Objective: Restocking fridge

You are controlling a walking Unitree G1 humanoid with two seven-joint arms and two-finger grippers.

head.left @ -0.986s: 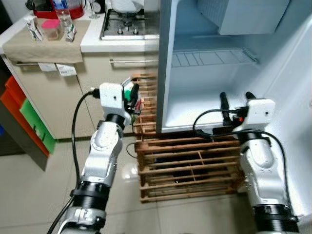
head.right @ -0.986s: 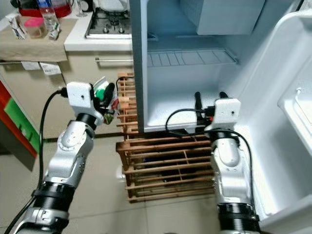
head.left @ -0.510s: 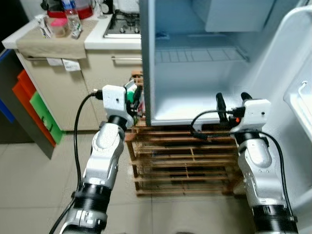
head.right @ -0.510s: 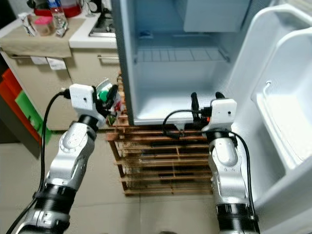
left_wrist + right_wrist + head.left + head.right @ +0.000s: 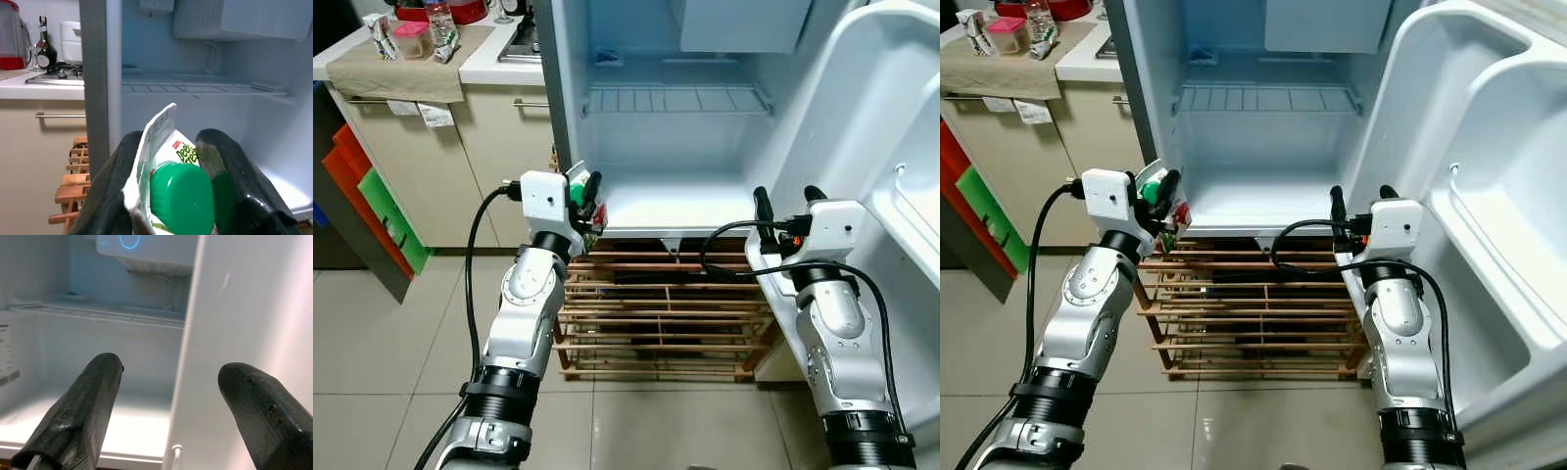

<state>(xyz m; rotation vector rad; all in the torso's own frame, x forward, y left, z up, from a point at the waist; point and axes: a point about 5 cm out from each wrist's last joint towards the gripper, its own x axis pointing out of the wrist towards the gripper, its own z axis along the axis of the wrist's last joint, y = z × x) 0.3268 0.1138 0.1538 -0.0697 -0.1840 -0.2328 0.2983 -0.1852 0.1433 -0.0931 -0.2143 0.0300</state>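
Far left there's the bench (image 5: 499,67) with a few small packets (image 5: 411,37) on a cloth, way off from where we're working. Coming right, our left claw (image 5: 585,202) is clamped on a carton (image 5: 168,181) with a green cap (image 5: 182,196), held up just outside the fridge's left wall (image 5: 556,98), about level with the fridge floor (image 5: 675,211). It's near the opening, but the carton isn't inside yet.

The fridge (image 5: 705,127) itself is wide open and looks bare from here: a wire shelf (image 5: 675,98) across the far side with nothing on it, a box compartment (image 5: 739,22) up top, and a white floor. It sits on a wooden rack (image 5: 656,313). So for restocking we'd say we're right at the start. One item is in hand and nothing is stocked, and the carton needs to swing right and go in.

Further right, our right claw (image 5: 787,201) is spread wide with nothing in it, sitting near the front edge of the fridge floor beside the open door (image 5: 1489,196).

Versus a second ago, the whole view has shifted: the fridge now sits square in front of us, and more of the door shows. That's our camera moving. Both arms hold about the same pose, with the carton gripped as before.
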